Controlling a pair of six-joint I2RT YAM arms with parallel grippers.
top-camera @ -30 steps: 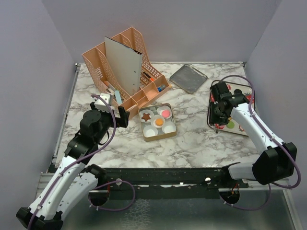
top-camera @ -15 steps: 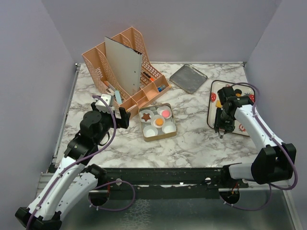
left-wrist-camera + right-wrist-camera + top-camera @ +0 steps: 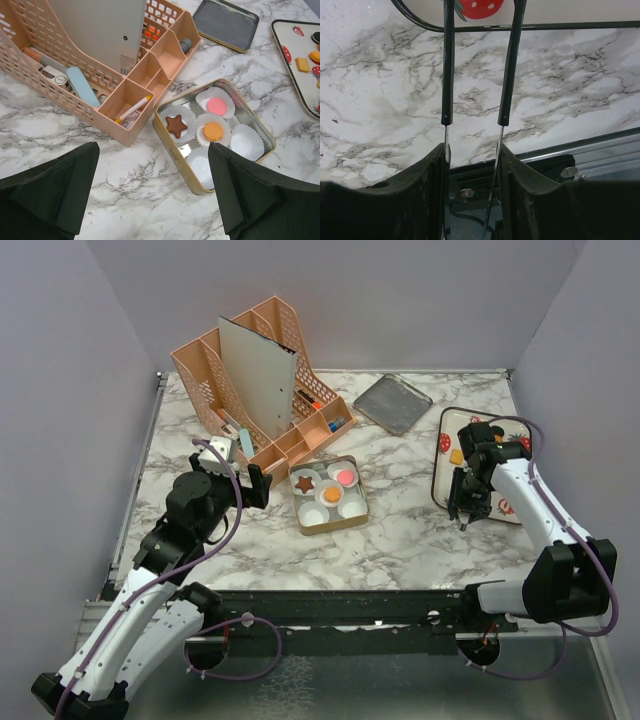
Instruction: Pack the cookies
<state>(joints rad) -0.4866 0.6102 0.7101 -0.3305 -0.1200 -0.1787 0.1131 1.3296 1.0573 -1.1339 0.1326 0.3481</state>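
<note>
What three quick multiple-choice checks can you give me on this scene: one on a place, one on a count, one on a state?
1. Where is the brown star cookie?
A) on the strawberry tray
B) in the gold tin
C) in the pink organiser

2. How many cookies lie in the gold tin?
A) one
B) five
C) three

3. How is the left claw?
A) open and empty
B) shut on a cookie
C) shut on a lid

Answers:
1 B: the left wrist view shows the star inside the tin's wall.
2 C: the star, a pink round and an orange round, no more.
3 A: its fingers stand wide apart with nothing between them.
</note>
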